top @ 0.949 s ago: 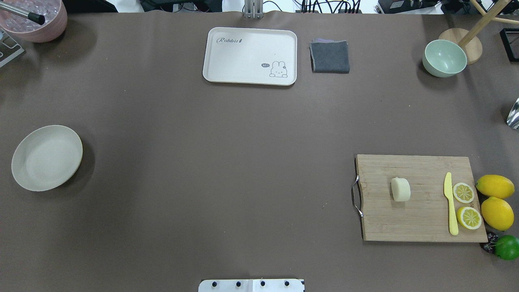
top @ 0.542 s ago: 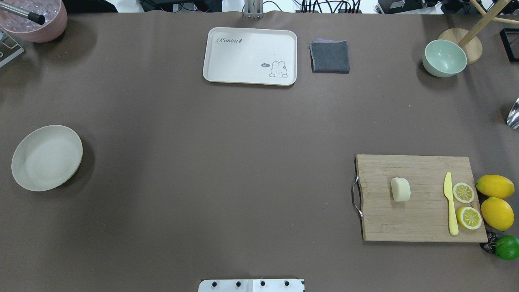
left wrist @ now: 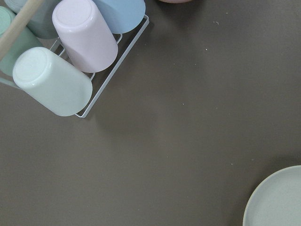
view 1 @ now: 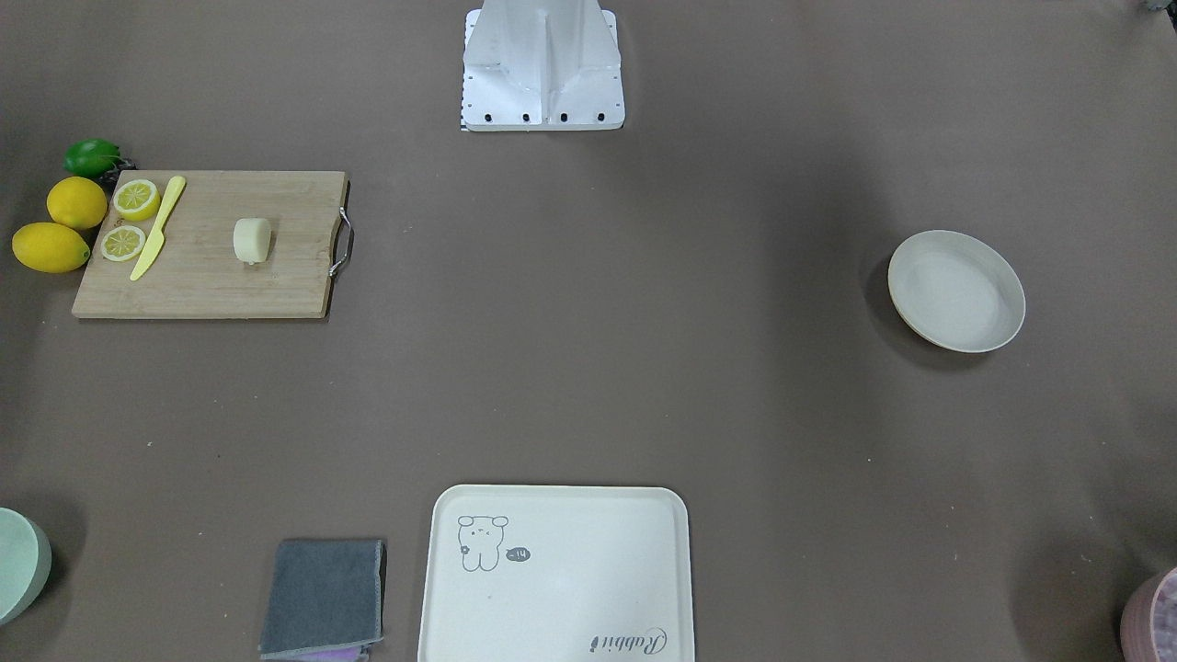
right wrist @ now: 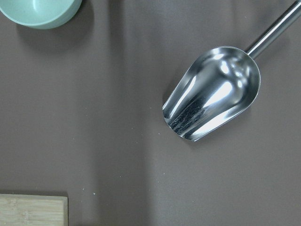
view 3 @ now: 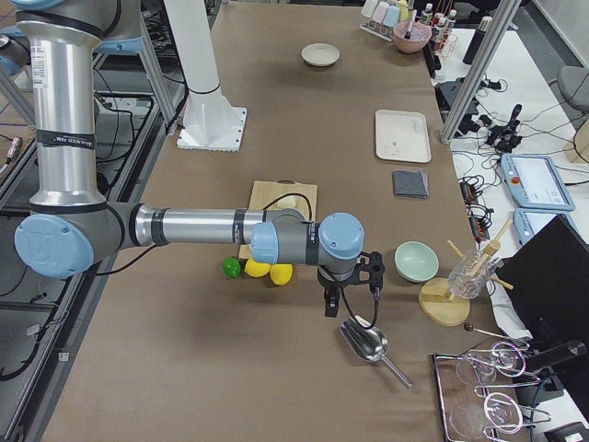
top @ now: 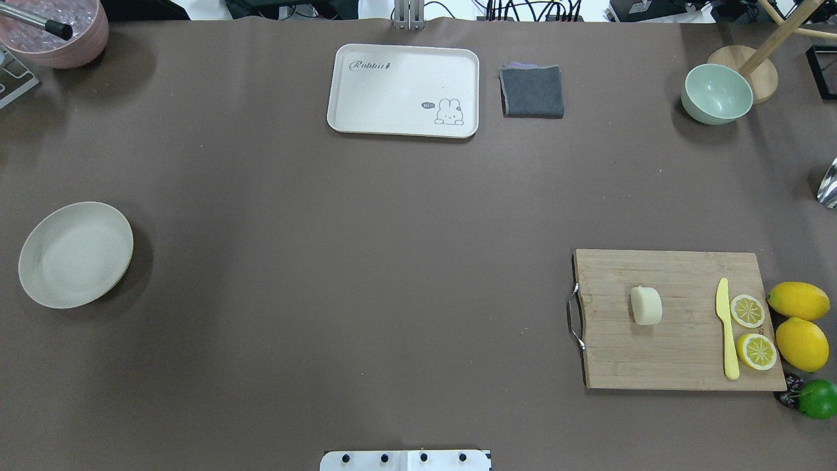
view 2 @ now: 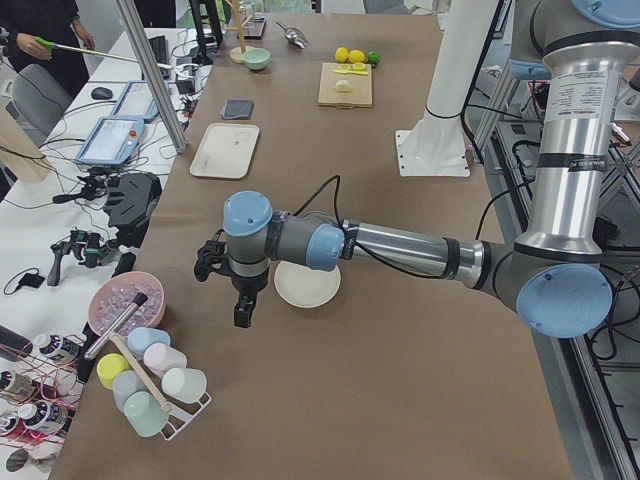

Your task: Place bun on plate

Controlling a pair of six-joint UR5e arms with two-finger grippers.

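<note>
Smooth, pale cream bun (top: 646, 305) lies on the cutting board (top: 680, 356), flat face toward its handle and long axis crosswise. It is well apart from the right pincer (view 3: 329, 304) and farther from the left pincer (view 2: 243, 308); both are spread.

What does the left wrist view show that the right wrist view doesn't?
Only the left wrist view: racked pastel cups and an edge of the plate. Only the right wrist view: a metal scoop, the green bowl and a cutting board corner. Both: the brown table cover; neither shows the bun or any jaws.
</note>
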